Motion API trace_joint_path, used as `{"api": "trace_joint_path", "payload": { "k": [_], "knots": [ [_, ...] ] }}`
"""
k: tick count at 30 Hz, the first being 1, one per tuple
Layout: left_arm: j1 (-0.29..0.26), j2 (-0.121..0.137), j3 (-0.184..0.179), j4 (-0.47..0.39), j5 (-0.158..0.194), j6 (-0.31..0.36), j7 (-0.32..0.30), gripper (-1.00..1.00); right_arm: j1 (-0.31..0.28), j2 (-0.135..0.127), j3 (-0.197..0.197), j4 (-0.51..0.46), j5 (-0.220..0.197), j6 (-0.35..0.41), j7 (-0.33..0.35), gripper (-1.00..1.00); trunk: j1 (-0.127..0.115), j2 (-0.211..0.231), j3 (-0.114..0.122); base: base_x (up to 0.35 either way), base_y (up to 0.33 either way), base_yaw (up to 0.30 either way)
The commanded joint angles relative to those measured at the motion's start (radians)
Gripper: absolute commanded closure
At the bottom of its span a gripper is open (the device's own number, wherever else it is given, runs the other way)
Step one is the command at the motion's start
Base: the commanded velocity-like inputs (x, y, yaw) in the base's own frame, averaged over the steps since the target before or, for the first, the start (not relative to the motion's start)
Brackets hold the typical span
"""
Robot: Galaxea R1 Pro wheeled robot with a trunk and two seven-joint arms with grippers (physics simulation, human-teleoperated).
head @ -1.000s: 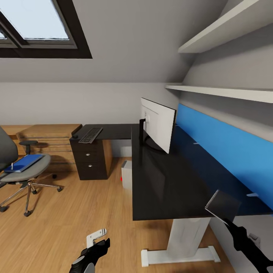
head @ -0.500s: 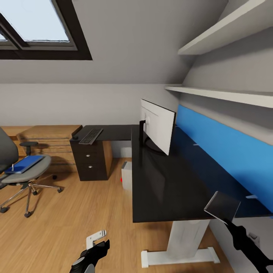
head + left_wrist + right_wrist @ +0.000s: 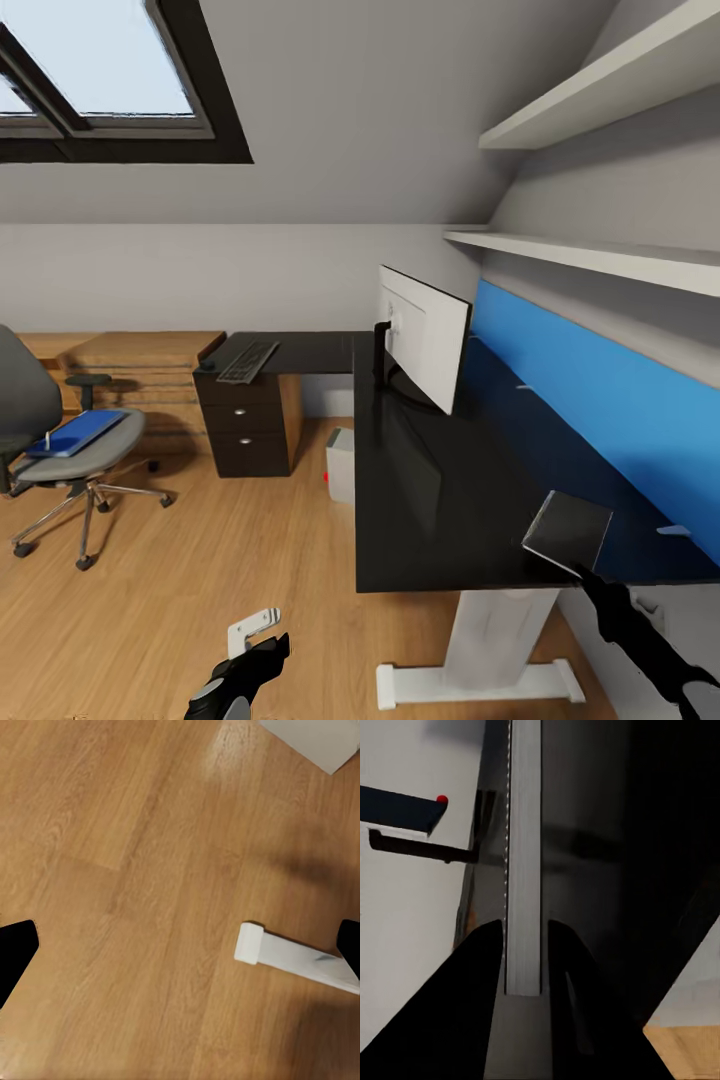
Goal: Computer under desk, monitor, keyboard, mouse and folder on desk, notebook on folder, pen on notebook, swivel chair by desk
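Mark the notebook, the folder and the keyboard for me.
notebook (image 3: 568, 530): head view, middle of its dark cover, held in the right gripper.
folder (image 3: 76, 434): head view, centre of the blue cover, on the chair seat.
keyboard (image 3: 248, 361): head view, middle of the keys.

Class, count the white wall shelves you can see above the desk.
2. The upper shelf runs along the wall at the top right; the lower shelf hangs just above the blue back panel. Both run out of frame.
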Motion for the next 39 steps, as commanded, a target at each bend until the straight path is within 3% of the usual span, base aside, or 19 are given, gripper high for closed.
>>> {"api": "trace_joint_path", "payload": {
  "k": [1,3,5,6,10,11,19,22,24,30,34,39],
  "knots": [
    [0.000,0.000,-0.002,-0.001,0.007,0.002,0.008,-1.00,-0.001,0.004,0.007,-0.006,-0.009,0.007,0.001,1.00,0.000,-0.001,-0.001,0.000,0.000,0.229],
    [-0.001,0.000,-0.002,0.003,0.007,0.002,0.008,-1.00,-0.001,0.013,0.032,-0.023,-0.008,0.005,0.000,1.00,0.000,-0.001,-0.001,0.000,0.000,0.243],
    [-0.001,0.000,-0.004,0.028,0.004,0.002,0.007,-1.00,-0.001,0.032,0.092,-0.072,-0.001,0.002,-0.001,1.00,0.000,-0.001,-0.001,0.000,0.000,0.263],
    [-0.001,0.000,-0.006,0.053,0.000,-0.003,0.005,-1.00,-0.001,0.055,0.146,-0.118,0.015,-0.003,-0.002,1.00,0.000,-0.001,-0.001,0.000,0.000,0.277],
    [-0.001,0.000,-0.008,0.066,-0.001,-0.027,0.004,-1.00,-0.001,0.083,0.177,-0.147,0.059,-0.009,-0.003,1.00,0.000,-0.001,-0.001,0.002,0.011,0.281],
    [0.000,0.000,-0.008,0.070,-0.001,-0.041,0.003,-1.00,-0.001,0.104,0.187,-0.161,0.109,-0.012,-0.004,1.00,0.000,-0.001,-0.001,0.064,0.172,0.283],
    [-0.001,0.000,-0.008,0.073,-0.001,-0.050,0.002,-1.00,-0.001,0.174,0.192,-0.176,0.206,-0.014,-0.004,1.00,0.000,-0.001,-0.001,0.093,0.237,0.284],
    [-0.001,0.000,-0.008,0.073,-0.001,-0.051,0.002,-1.00,-0.001,0.209,0.192,-0.178,0.259,-0.014,-0.003,1.00,0.000,-0.001,-0.001,0.108,0.273,0.259],
    [0.000,0.000,-0.008,0.073,-0.002,-0.052,0.002,-1.00,-0.001,0.217,0.192,-0.179,0.275,-0.013,-0.002,1.00,0.000,-0.001,-0.002,0.109,0.285,0.142],
    [-0.001,0.000,-0.008,0.073,-0.002,-0.052,0.002,-1.00,-0.001,0.221,0.190,-0.179,0.288,-0.007,0.019,1.00,0.000,-0.001,-0.002,0.110,0.302,0.045],
    [-0.001,0.000,-0.008,0.073,-0.002,-0.052,0.002,-1.00,-0.001,0.220,0.189,-0.174,0.287,-0.006,0.083,1.00,0.000,-0.001,-0.002,0.111,0.313,0.005],
    [-0.001,0.000,-0.008,0.073,-0.002,-0.052,0.002,-1.00,0.001,0.219,0.189,-0.172,0.287,-0.004,0.113,1.00,0.000,-0.001,-0.002,0.112,0.315,0.001]
  ]
}}
